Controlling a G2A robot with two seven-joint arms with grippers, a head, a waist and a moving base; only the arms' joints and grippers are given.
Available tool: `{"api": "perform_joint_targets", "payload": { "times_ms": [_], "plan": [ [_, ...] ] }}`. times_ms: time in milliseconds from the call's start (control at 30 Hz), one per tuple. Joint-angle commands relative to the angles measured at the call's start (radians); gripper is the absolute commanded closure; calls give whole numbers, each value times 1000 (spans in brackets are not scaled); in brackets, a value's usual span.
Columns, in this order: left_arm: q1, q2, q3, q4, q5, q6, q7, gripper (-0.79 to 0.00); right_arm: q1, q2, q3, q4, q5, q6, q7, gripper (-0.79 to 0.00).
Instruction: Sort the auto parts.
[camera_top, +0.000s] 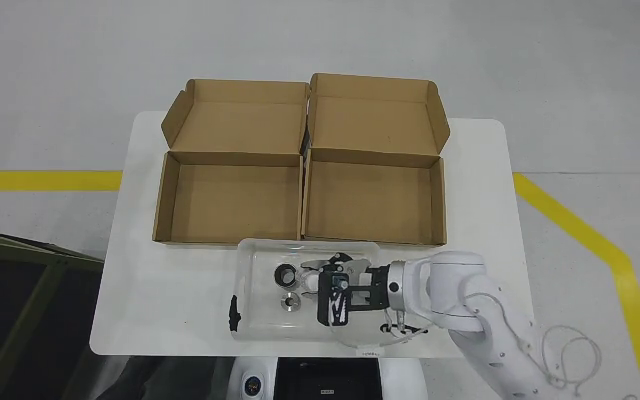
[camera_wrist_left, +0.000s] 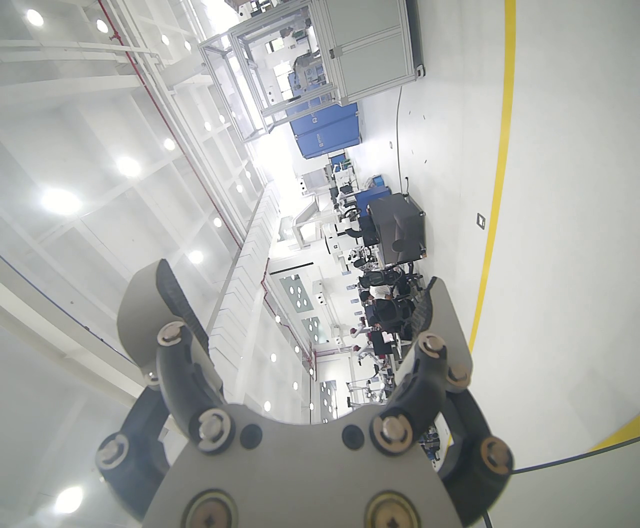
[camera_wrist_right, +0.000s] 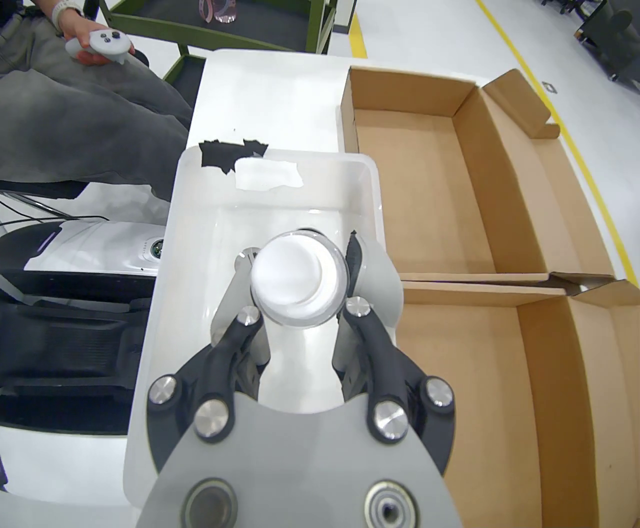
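Note:
My right gripper (camera_wrist_right: 300, 252) is shut on a round white part with a clear rim (camera_wrist_right: 295, 280), held just above the white bin (camera_wrist_right: 280, 210). From above, the right gripper (camera_top: 335, 290) sits over the bin (camera_top: 300, 243), near its middle. Two small metal parts lie on the bin floor beside it, a dark ring (camera_top: 284, 274) and a silver round piece (camera_top: 290, 303). My left gripper (camera_wrist_left: 297, 277) is open, points about level out across the hall and holds nothing.
Two open cardboard boxes stand side by side behind the bin, the left box (camera_top: 232, 205) and the right box (camera_top: 372, 205), both bare inside with lids folded back. Black tape (camera_wrist_right: 225, 152) marks the bin's left rim. Bare white table lies on either side.

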Motion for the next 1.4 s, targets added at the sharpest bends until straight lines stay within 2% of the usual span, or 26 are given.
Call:
{"api": "perform_joint_targets", "payload": {
  "times_ms": [0, 167, 933, 1367],
  "plan": [
    [0, 0, 0, 0, 0, 0, 0, -785, 4, 1, 7, -5, -9, 1, -34, 0],
    [0, 0, 0, 0, 0, 0, 0, -785, 14, 4, 27, -10, -23, 1, -120, 0],
    [0, 0, 0, 0, 0, 0, 0, -785, 59, 17, 108, 16, -27, 70, -232, 0],
    [0, 0, 0, 0, 0, 0, 0, -785, 197, 2, 44, 209, 53, 124, -196, 0]
  ]
}}
